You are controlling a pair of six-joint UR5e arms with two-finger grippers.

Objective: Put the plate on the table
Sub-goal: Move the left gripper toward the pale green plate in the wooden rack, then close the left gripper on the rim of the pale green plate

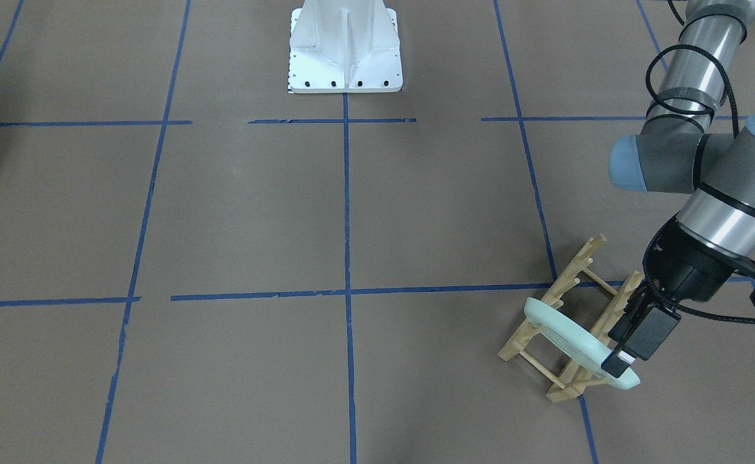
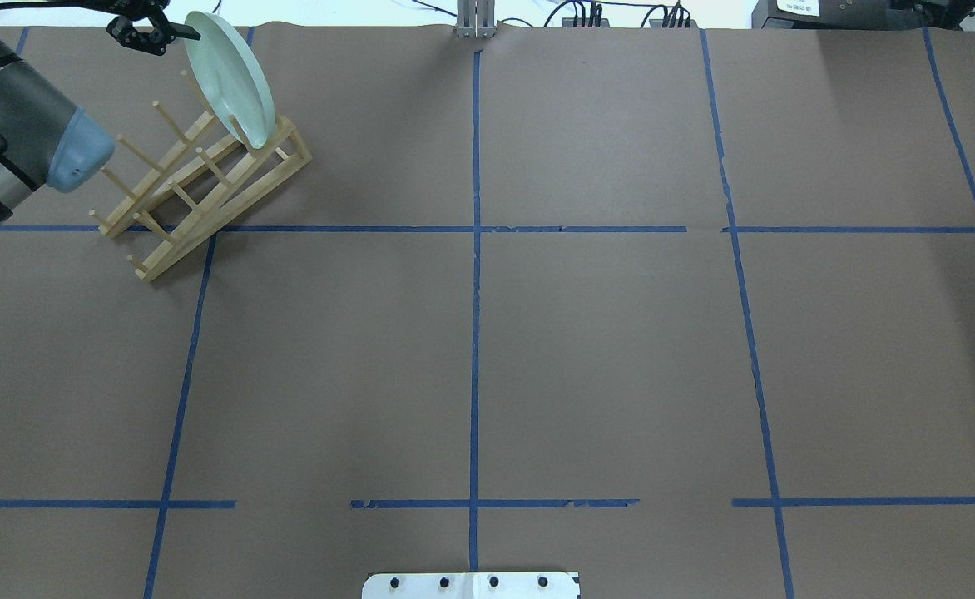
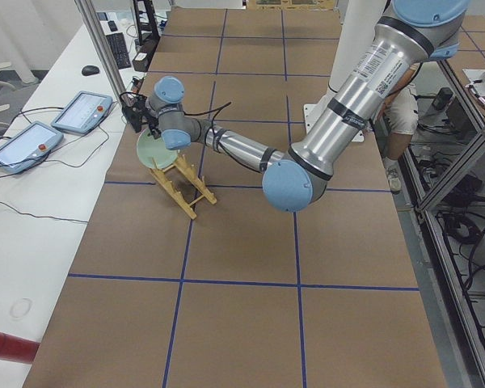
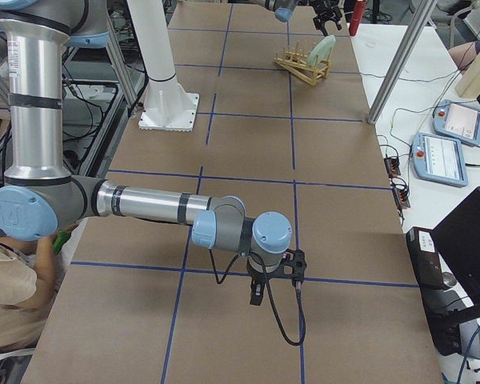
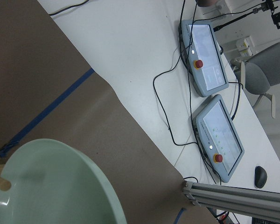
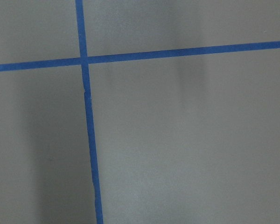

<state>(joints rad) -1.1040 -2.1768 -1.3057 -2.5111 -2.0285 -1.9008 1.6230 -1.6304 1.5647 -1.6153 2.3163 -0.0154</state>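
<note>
Whether the grasp is made yet is unclear: the left tool (image 1: 618, 368) is at the upper rim of the plate (image 2: 230, 79), which stands tilted in the rack (image 2: 205, 187) near the surface's (image 2: 537, 333) far left corner, so the next move depends on whether the jaws still have to close on it.

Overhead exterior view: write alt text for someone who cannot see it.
A pale green plate stands on edge in a wooden peg rack at the far left corner of a brown table gridded with blue tape. The left arm's pincer is at the plate's upper rim; whether it grips is unclear. The right arm is out of view.
</note>
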